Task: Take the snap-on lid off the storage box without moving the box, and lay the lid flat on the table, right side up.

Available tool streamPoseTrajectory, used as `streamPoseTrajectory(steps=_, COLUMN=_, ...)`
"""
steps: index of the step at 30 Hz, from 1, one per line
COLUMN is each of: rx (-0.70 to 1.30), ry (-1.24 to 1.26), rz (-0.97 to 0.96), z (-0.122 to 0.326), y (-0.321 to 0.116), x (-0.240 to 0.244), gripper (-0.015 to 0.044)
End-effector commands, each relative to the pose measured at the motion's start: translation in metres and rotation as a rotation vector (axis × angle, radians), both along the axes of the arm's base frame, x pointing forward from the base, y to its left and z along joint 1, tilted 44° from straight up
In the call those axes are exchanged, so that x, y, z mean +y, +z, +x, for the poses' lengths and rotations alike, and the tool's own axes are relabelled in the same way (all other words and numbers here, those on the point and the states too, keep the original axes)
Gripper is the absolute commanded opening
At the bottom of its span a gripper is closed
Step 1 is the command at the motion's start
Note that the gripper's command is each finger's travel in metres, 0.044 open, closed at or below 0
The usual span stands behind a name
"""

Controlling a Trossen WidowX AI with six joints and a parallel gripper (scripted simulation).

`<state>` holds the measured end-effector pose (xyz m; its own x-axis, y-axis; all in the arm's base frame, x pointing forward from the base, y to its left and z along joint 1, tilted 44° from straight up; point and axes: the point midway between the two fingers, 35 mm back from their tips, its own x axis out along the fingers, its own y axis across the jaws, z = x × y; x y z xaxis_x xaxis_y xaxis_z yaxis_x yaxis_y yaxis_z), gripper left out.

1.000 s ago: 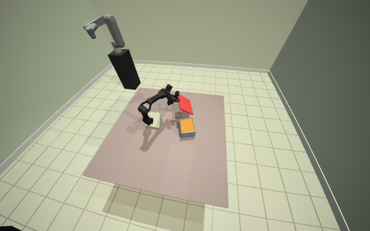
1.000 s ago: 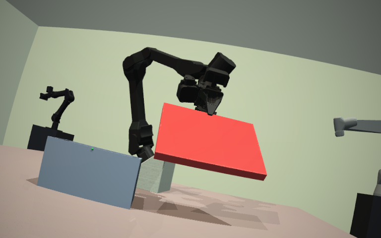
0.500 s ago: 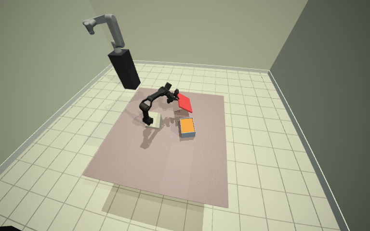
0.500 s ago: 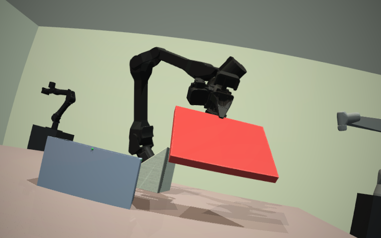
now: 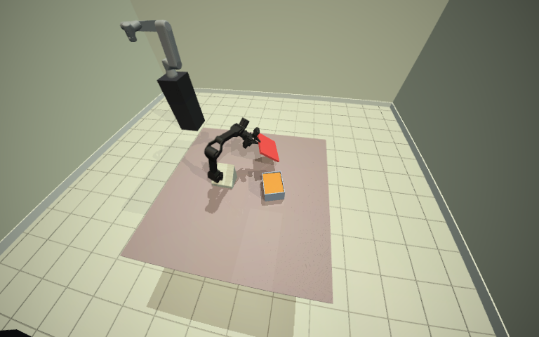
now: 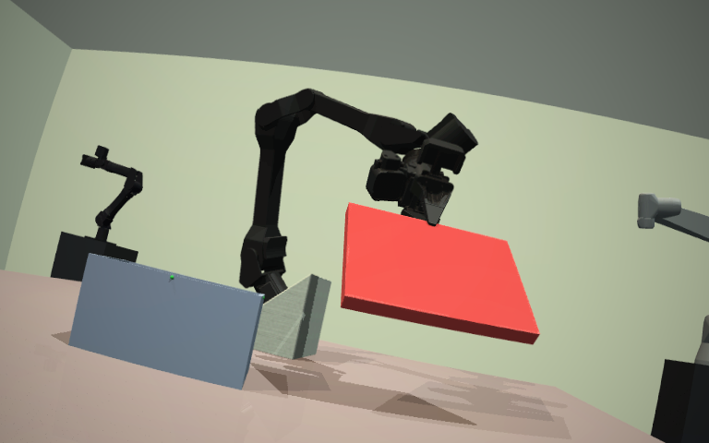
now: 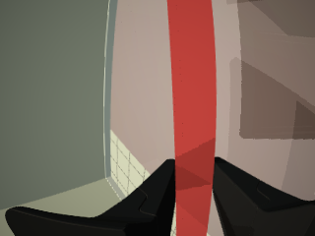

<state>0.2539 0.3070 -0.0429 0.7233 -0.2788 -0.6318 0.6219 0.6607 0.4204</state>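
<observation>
The red lid (image 5: 269, 147) (image 6: 428, 271) (image 7: 193, 98) hangs in the air, tilted, beyond the storage box. My gripper (image 5: 256, 139) (image 6: 431, 221) (image 7: 192, 165) is shut on the lid's edge and holds it well above the table. The blue-grey storage box (image 5: 273, 187) (image 6: 162, 318) stands open on the table, its orange inside showing in the top view. In the wrist view the lid runs as a red strip between my two black fingers.
The arm's pale green base block (image 5: 225, 175) (image 6: 293, 318) sits left of the box. A black pedestal (image 5: 181, 99) with a grey arm stands off the table's far left corner. The pink table top (image 5: 238, 238) extends widely toward the front.
</observation>
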Motion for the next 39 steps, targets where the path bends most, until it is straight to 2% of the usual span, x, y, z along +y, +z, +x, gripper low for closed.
streamPoseTrajectory(steps=1, rx=-0.017, ry=0.002, rz=0.014, z=-0.002, y=0.0, x=0.01, gripper=0.0)
streamPoseTrajectory(steps=16, rx=-0.016, ry=0.002, rz=0.016, z=-0.009, y=-0.01, x=0.021, gripper=0.0)
streamPoseTrajectory(steps=39, rx=-0.017, ry=0.002, rz=0.015, z=-0.011, y=-0.027, x=0.004, gripper=0.0)
